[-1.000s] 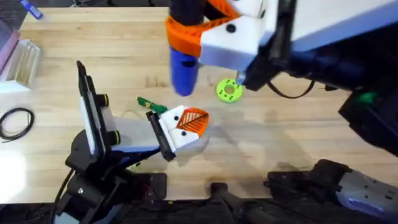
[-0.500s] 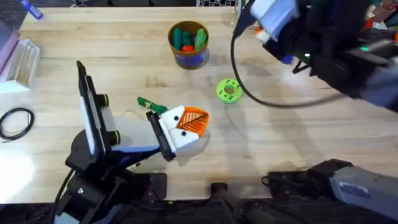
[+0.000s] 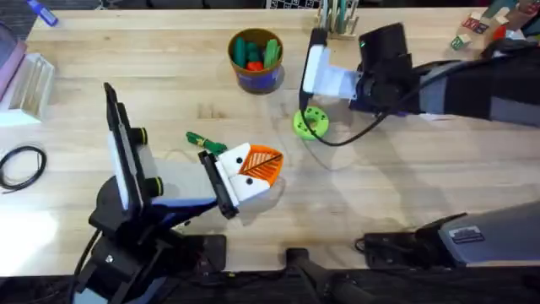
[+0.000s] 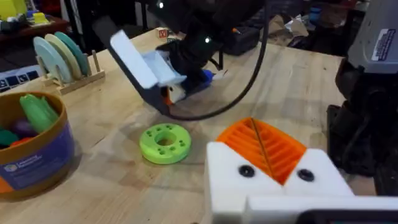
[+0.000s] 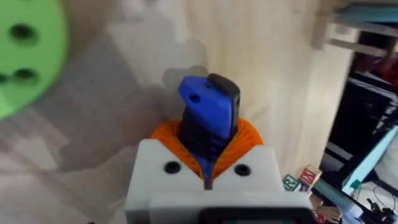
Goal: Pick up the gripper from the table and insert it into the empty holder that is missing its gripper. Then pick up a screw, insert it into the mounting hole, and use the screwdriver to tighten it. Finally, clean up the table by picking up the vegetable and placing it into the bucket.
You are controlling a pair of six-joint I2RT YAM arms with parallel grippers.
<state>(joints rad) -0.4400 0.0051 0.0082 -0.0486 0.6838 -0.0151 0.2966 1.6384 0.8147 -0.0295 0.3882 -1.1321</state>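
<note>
My right gripper (image 3: pixel 315 83) hangs low over the table just behind the green disc, to the right of the bucket (image 3: pixel 256 61). Its orange fingers (image 5: pixel 249 138) are shut on the blue screwdriver (image 5: pixel 208 111), also seen as a blue stub (image 4: pixel 208 76). My left gripper (image 3: pixel 257 166) rests near the front with its orange fingers (image 4: pixel 264 144) pressed together, nothing between them. The dark-green vegetable (image 3: pixel 205 142) lies on the table right behind it. The bucket (image 4: pixel 34 158) holds green and red toy pieces. The loose gripper, the empty holder and the screw are out of view.
A bright-green disc with holes (image 3: pixel 310 123) lies mid-table. A dish rack (image 3: pixel 337 17) stands at the back, toy blocks (image 3: pixel 472 29) at the back right. On the left are a clear box (image 3: pixel 29 80), a black cable loop (image 3: pixel 21 165) and a blue marker (image 3: pixel 42 13).
The right arm, with the screwdriver in its gripper, swung away from close under the camera and came down beside the green disc. The left arm and the vegetable stayed put.
</note>
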